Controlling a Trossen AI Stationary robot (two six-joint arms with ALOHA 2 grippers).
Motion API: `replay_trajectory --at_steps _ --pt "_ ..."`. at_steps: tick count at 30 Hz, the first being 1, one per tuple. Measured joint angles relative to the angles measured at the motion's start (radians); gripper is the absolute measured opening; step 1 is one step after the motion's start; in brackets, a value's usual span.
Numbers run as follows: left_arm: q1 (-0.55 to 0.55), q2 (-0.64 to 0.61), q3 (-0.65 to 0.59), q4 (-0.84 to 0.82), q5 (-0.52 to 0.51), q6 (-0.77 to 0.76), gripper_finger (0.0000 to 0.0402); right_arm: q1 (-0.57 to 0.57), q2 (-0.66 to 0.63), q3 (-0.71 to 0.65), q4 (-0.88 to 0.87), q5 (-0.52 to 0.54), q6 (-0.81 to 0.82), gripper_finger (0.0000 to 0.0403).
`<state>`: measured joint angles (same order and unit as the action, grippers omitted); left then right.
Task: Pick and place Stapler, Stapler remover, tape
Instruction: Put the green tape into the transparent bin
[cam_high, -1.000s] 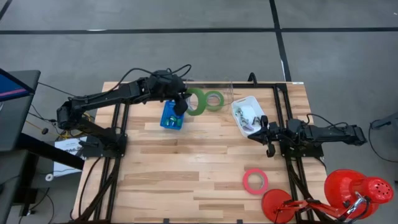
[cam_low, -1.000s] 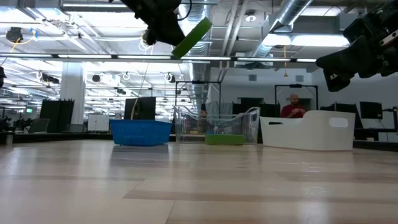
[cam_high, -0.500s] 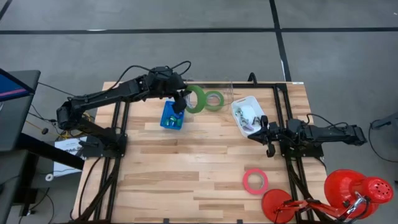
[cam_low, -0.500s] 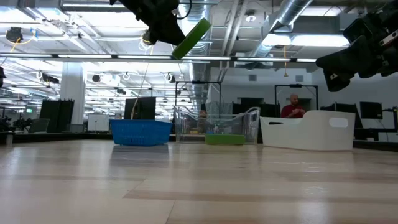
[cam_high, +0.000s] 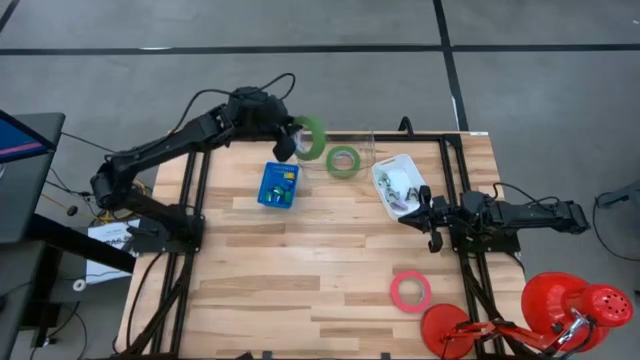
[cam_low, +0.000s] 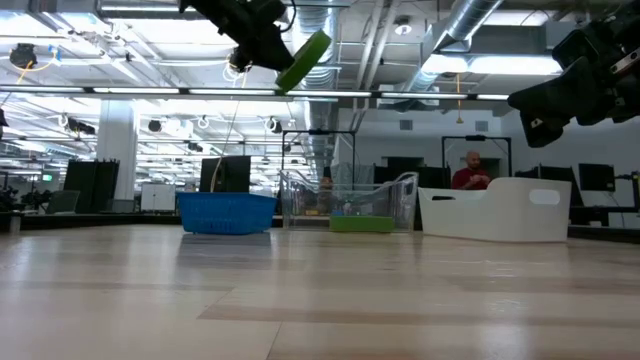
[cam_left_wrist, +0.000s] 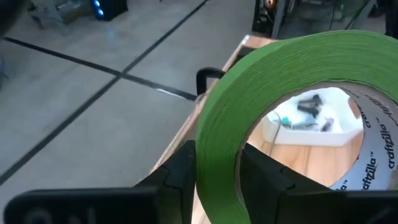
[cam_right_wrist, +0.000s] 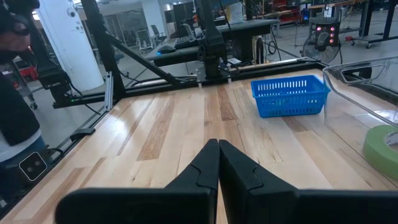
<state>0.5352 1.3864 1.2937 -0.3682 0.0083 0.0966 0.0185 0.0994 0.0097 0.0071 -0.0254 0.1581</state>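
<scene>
High over the far left of the table, our left gripper (cam_high: 285, 143) is clamped on the wall of a green tape roll (cam_high: 309, 138), one finger inside the ring and one outside, the roll hanging tilted in the air to the right of and behind the blue basket (cam_high: 278, 185), at the clear bin's left end. A second green roll (cam_high: 344, 160) lies flat in that bin, and the pinkish-red roll (cam_high: 410, 291) waits well apart near the front right. Our right gripper (cam_high: 432, 216) rests with fingers pressed together beside the white tray (cam_high: 383, 168). We judge the risk lies in the narrow pinch: the tilted roll could swing or slip free, clip the bin's clear wall, or land on the basket instead if let go too soon.
</scene>
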Motion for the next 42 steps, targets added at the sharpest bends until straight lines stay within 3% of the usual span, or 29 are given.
replay_trajectory --at_steps 15,42 --pt "0.043 0.213 0.200 0.004 -0.004 -0.001 0.0081 0.000 0.000 0.000 0.000 0.000 0.000 0.0000" --pt "0.089 0.481 0.210 0.011 -0.004 0.000 0.0082 0.000 0.000 0.000 0.000 0.000 0.000 0.0000"
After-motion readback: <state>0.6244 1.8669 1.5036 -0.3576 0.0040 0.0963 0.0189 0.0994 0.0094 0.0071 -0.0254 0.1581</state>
